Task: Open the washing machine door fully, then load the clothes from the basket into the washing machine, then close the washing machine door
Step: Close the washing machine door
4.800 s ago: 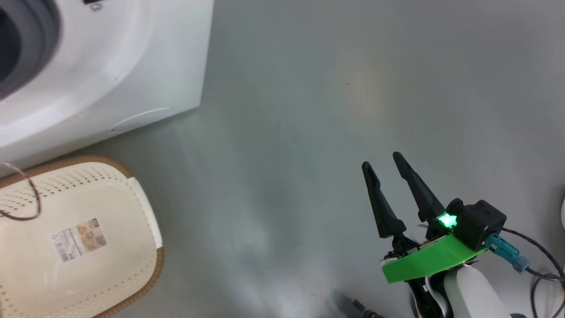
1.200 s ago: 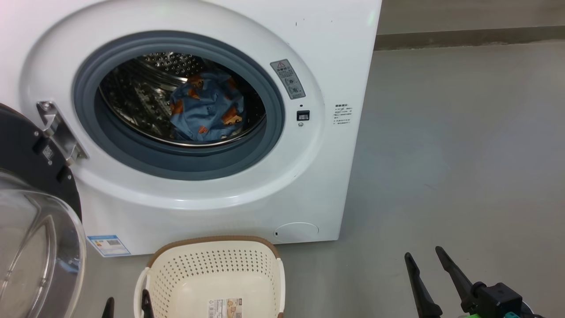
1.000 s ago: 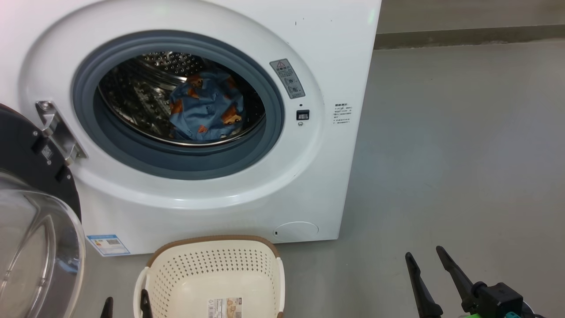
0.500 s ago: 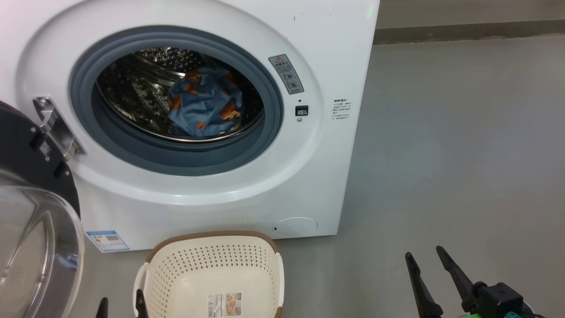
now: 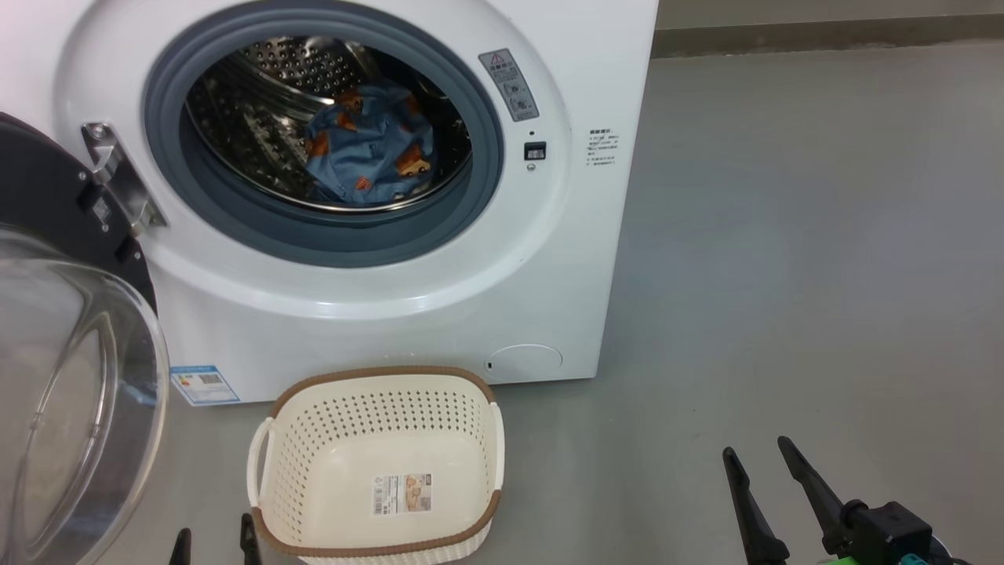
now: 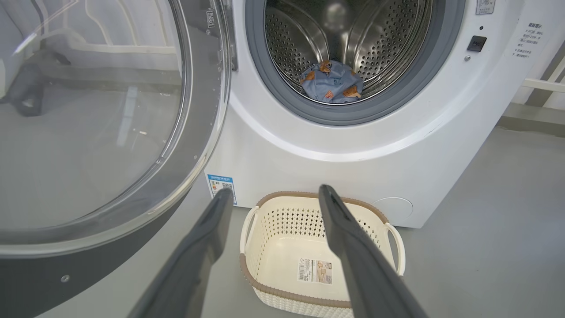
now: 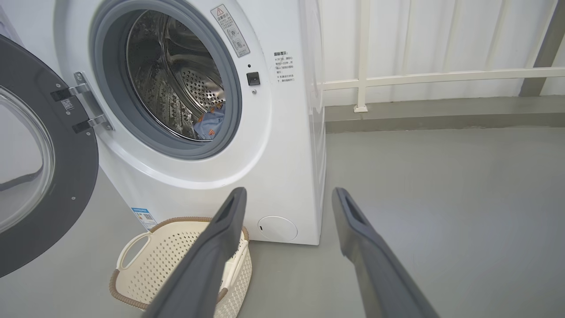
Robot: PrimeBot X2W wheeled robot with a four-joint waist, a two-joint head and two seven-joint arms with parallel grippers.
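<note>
We reckon 2/3 done: clothes [image 5: 365, 153] in washing machine [image 5: 376, 314], basket [image 5: 376, 375] empty; washing machine door [image 5: 39, 180] still open (left gripper [image 6: 276, 193] & right gripper [image 7: 289, 192] fingers spread, empty).

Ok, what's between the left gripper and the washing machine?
The empty basket, on the floor between left gripper and washing machine; the left wrist view shows it.

Light bright, even, diffuse; colours clean. Soft white sheen on washing machine [image 5: 376, 314] front below opening; faint pink cast on its upper left panel in head view. Drum [image 5: 267, 86] steel glints near opening, darker deeper in. Washing machine door [image 5: 70, 377] glass, left of machine, carries pale reflections and streaks. Floor [image 5: 784, 235] right of machine matte, shadows faint. Wrist views bow machine edges outward. Left gripper [image 6: 276, 190]: fingers [image 6: 357, 260] before machine soft, unfocused
</note>
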